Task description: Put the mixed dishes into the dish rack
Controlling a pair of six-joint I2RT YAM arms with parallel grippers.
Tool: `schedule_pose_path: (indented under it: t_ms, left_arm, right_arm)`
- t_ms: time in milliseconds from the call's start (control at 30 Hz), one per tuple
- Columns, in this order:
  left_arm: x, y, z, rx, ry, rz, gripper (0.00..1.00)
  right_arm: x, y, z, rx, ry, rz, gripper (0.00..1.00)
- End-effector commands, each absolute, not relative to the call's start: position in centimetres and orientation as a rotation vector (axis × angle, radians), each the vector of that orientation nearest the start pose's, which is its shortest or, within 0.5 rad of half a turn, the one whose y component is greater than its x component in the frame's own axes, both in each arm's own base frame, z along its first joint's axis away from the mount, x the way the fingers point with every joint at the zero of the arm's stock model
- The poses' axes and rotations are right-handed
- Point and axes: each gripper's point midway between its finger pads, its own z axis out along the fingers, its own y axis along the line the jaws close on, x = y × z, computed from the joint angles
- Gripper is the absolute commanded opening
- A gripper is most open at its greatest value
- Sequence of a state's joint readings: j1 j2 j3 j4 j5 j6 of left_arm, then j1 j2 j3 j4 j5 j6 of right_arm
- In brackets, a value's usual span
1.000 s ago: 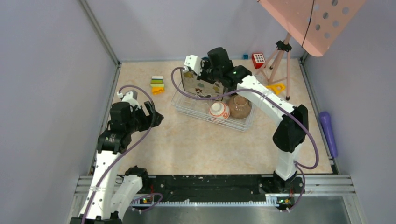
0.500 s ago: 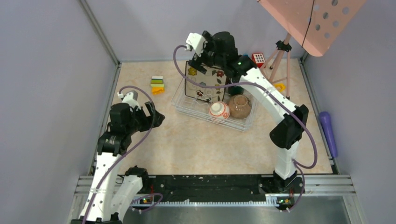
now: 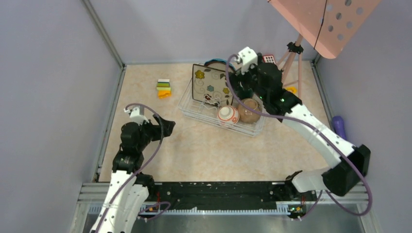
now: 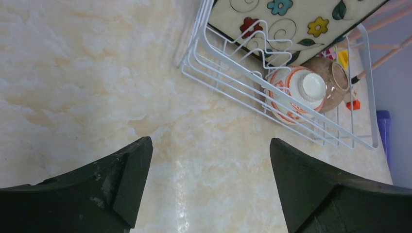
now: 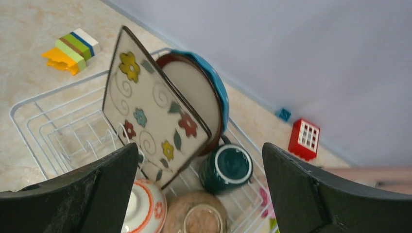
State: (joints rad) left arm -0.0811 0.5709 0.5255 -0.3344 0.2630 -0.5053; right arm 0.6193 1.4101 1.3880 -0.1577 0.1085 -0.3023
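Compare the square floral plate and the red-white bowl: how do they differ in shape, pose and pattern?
The square floral plate stands on edge; the red-white bowl lies upside down. The plate is flat and square; the bowl is round. The plate bears coloured flowers on cream; the bowl has red bands on white. Both sit in the dish rack.

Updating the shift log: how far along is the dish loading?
Done: the square floral plate, brown-rimmed plate and blue plate stand upright in the dish rack, with the teal mug, tan bowl and red-white bowl beside them. In hand: nothing; left fingers and right fingers are open, empty. Left: no dish shows outside the rack.
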Motion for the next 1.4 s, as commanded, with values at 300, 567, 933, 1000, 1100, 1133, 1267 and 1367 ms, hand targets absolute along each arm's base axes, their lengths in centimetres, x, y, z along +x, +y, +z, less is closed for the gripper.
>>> schedule_pose_path:
  t_ms: [300, 567, 933, 1000, 1100, 1133, 1267, 1367]
  left_arm:
    - [28.5, -3.1, 18.2, -0.506, 1.568, -0.454, 0.93]
    - [29.9, 0.9, 18.1, -0.4, 1.503, -0.11, 0.99]
    - [35.4, 2.0, 13.5, -0.26, 1.585, 0.101, 0.95]
    - [36.1, 2.1, 13.0, -0.23, 1.638, 0.132, 0.93]
    - [36.6, 3.1, 13.4, -0.219, 1.606, 0.152, 0.93]
    - [36.7, 3.2, 13.2, -0.218, 1.619, 0.148, 0.93]
    - [37.3, 3.2, 12.0, -0.192, 1.609, 0.109, 0.92]
    - [38.3, 1.9, 11.2, -0.054, 1.632, 0.06, 0.88]
  right_arm:
    - [32.9, 2.7, 24.8, 0.22, 1.596, 0.083, 0.97]
    - [32.1, -0.8, 18.0, 0.204, 1.613, -0.095, 0.99]
    - [33.8, -1.8, 12.9, 0.234, 1.596, 0.004, 0.98]
    - [34.2, -1.5, 12.5, 0.207, 1.602, 0.012, 0.97]
    - [35.2, -1.1, 12.3, 0.15, 1.627, 0.003, 0.96]
    - [35.6, -1.3, 12.3, 0.138, 1.626, -0.019, 0.95]
    - [36.3, -1.3, 11.8, 0.109, 1.595, -0.035, 0.91]
    - [36.2, -0.2, 10.3, 0.041, 1.619, -0.035, 0.98]
